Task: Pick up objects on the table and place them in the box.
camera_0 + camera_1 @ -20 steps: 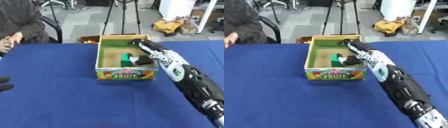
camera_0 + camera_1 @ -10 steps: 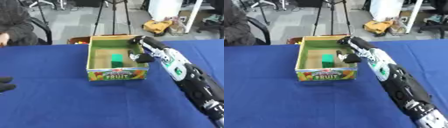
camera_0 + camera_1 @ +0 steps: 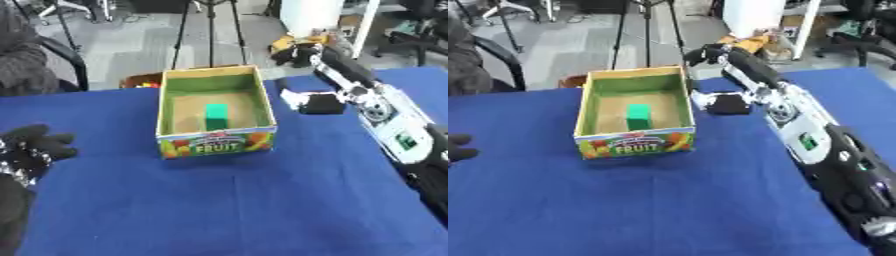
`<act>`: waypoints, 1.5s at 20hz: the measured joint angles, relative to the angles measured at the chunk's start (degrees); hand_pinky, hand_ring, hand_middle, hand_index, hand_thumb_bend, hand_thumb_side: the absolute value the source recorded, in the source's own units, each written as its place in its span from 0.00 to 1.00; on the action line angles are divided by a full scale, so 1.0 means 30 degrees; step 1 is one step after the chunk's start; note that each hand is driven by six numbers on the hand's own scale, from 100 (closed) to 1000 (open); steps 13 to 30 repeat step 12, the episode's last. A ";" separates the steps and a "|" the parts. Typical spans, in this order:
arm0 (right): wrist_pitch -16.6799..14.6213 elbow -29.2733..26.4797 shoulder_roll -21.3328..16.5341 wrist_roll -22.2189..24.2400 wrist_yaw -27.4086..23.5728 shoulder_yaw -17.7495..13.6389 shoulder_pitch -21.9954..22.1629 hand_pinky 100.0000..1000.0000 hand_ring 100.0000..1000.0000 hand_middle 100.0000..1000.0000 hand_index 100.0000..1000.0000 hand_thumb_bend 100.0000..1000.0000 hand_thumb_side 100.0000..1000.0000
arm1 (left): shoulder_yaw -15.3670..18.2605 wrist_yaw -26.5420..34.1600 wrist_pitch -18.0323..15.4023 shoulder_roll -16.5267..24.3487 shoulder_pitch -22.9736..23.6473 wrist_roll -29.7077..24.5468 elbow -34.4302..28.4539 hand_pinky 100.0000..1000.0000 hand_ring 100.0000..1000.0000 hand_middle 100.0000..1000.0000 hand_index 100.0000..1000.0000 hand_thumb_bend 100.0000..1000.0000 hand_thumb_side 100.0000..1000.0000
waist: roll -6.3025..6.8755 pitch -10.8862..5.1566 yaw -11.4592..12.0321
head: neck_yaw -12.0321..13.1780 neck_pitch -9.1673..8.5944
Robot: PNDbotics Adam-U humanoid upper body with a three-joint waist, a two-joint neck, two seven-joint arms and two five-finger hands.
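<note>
**One green block in the fruit box, right hand beside it**

One open cardboard box with a printed fruit label on its front wall [image 3: 216, 142] stands on the desk covered in blue cloth [image 3: 219, 210]. Inside the box lies one green rectangular block [image 3: 214, 116], resting on the brown floor near the middle, clear of all four walls. No other loose item can be made out on the cloth around the box.

The robot's right hand [image 3: 317, 102], black with silver and white parts, is just to the right of the box, outside its right wall and level with the box's back half. It holds nothing; whether its fingers are curled or straight cannot be told from these views. The right forearm runs from the hand towards the lower right, away from the box.

The robot's left hand [image 3: 33, 145], black, shows at the left edge, well apart from the box and level with its front wall. Its fingers are open and empty.

Behind the box, just past its back left corner, a small patch of red and orange shows at the desk's far edge.
</note>
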 measured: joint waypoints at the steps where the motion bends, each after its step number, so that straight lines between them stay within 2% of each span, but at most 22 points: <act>1: 0.0183 -0.0512 0.0000 0.0183 -0.0297 0.0068 0.0259 0.76 0.78 0.67 0.84 0.00 0.50 | 0.0061 -0.0053 -0.0027 0.0001 0.0075 0.0083 0.0018 0.73 0.75 0.52 0.75 0.74 0.66 | 0.0002 -0.0013 -0.0124 | 0.0099 0.0075; 8: 0.1980 -0.3792 -0.0012 0.1523 -0.2455 0.0236 0.1895 0.75 0.78 0.66 0.84 0.00 0.56 | 0.0410 -0.0387 -0.0096 0.0001 0.0433 0.0645 0.0232 0.70 0.76 0.52 0.75 0.73 0.67 | 0.0130 -0.0150 -0.0520 | 0.0399 0.0245; 12: 0.3056 -0.4792 -0.0012 0.1900 -0.3717 0.0164 0.2332 0.75 0.78 0.65 0.83 0.00 0.58 | 0.0471 -0.0547 -0.0104 0.0001 0.0698 0.0738 0.0355 0.67 0.76 0.52 0.75 0.73 0.67 | 0.0211 -0.0169 -0.0551 | 0.0619 0.0247; 30: 0.3056 -0.4792 -0.0012 0.1900 -0.3717 0.0164 0.2332 0.75 0.78 0.65 0.83 0.00 0.58 | 0.0471 -0.0547 -0.0104 0.0001 0.0698 0.0738 0.0355 0.67 0.76 0.52 0.75 0.73 0.67 | 0.0211 -0.0169 -0.0551 | 0.0619 0.0247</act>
